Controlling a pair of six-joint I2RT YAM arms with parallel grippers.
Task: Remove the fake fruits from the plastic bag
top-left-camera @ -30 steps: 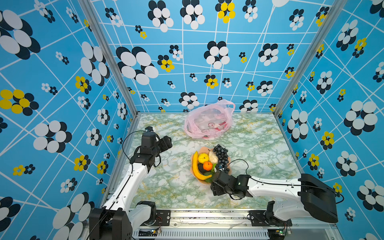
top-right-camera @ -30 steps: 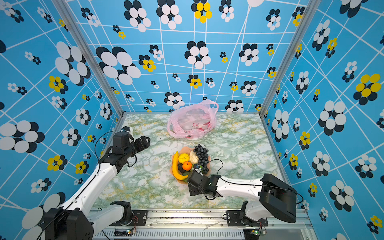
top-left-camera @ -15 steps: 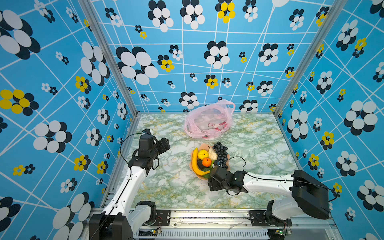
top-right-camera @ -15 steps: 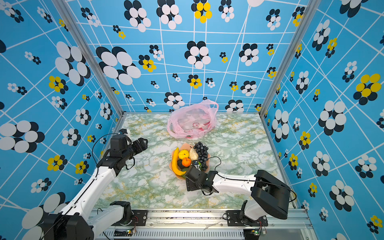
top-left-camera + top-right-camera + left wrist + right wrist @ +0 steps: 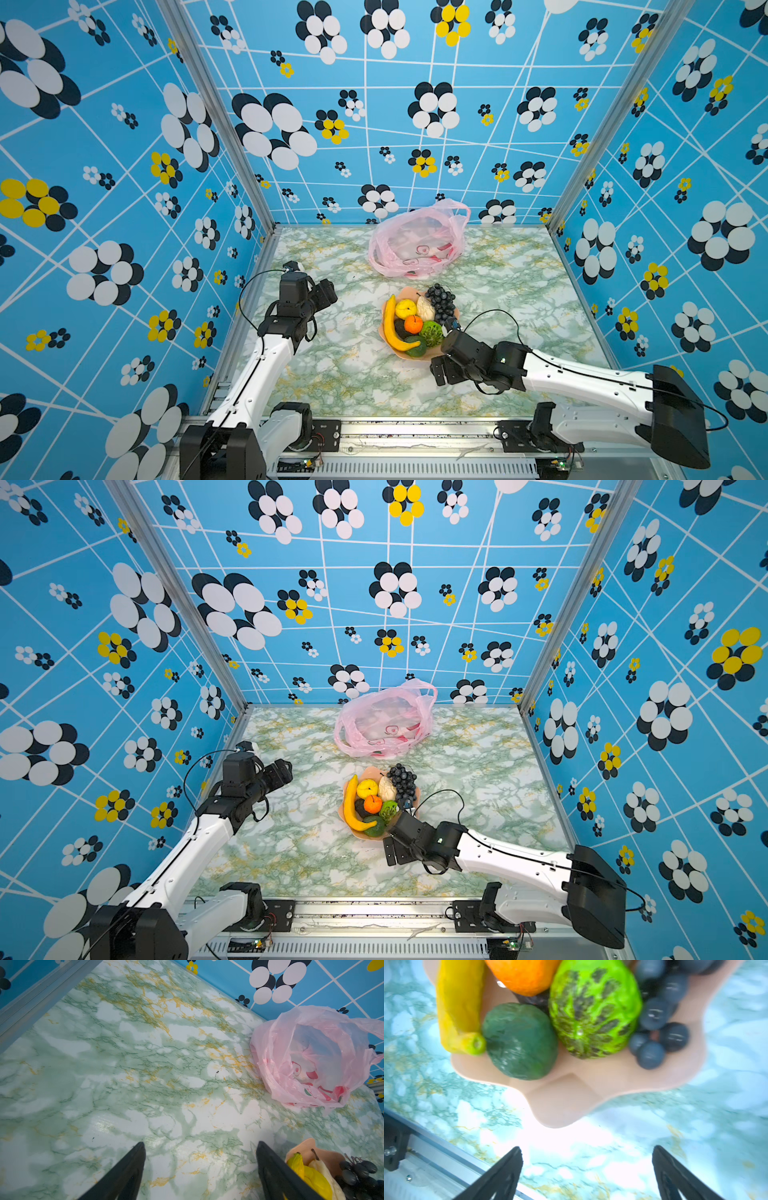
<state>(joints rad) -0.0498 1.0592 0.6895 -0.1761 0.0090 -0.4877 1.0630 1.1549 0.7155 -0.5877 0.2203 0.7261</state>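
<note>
**Fake fruits (image 5: 415, 322) heaped in a peach bowl, plastic bag (image 5: 415, 241) lying behind, both claws released**

In both top views the fruits sit piled together in a peach scalloped bowl (image 5: 400, 355) near the middle of the green-marbled tabletop (image 5: 353, 374). A long yellow banana (image 5: 390, 324) curves along the pile's left edge. A dark grape bunch (image 5: 441, 299) lies at the far right, with a yellow ribbed fruit (image 5: 405, 308) and a pale piece (image 5: 424, 308) between them. A small orange (image 5: 413, 324) sits in the centre. A bright green netted fruit (image 5: 593, 1009) and a dark green one (image 5: 520, 1041) lie at the near rim.

The pink bag rests crumpled on the tabletop by the back wall, apart from the bowl, its mouth gaping; red prints show through the film.

The right claw (image 5: 586, 1150) hovers just beyond the bowl's near rim, its fingers spread wide with only tabletop between them. The left claw (image 5: 199, 1145) hangs above bare tabletop to the left, well apart from bowl and bag, likewise spread and gripping nothing.
</note>
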